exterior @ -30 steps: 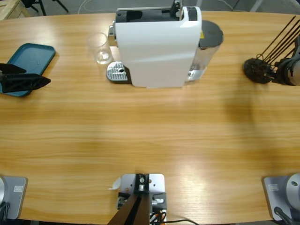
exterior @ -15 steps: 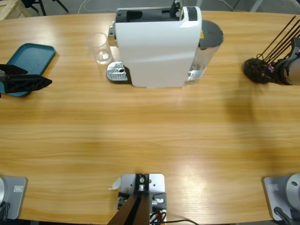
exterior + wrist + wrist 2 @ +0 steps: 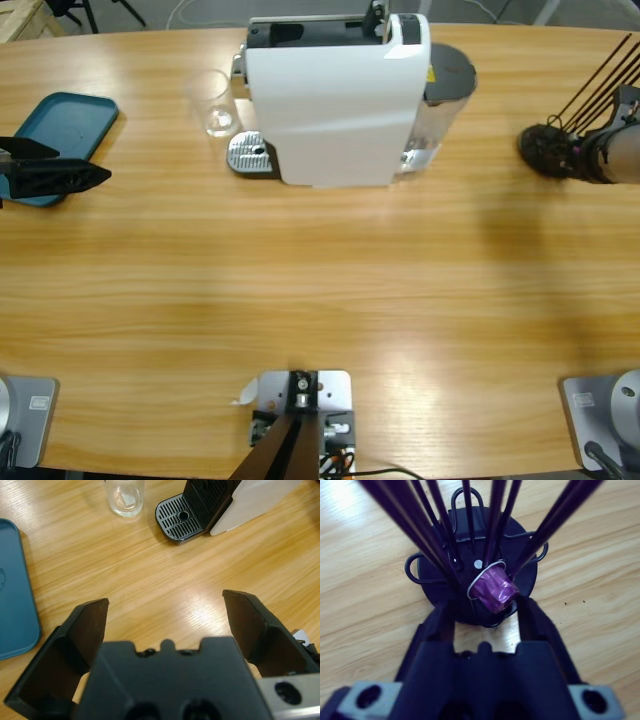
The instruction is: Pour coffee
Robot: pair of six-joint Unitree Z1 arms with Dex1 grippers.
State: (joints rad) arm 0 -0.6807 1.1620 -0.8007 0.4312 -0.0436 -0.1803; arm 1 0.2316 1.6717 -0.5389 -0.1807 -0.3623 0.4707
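Left of the white coffee machine [image 3: 335, 100], the left gripper [image 3: 167, 612] is matte black throughout. Its two fingers [image 3: 85, 630] are broad, wedge-shaped shells with hollow inner faces, rising from a blocky black body with two round recesses and a small rounded notch on top. A silver-grey metal bracket with a dark screw hole sits beside it. Right of the machine, the right gripper [image 3: 487, 612] is the same black, with silver-grey brackets and screw holes on both sides.

A robot test lab: a long wooden table [image 3: 320, 290] bears a coffee machine [image 3: 335, 95] and mounted arms.
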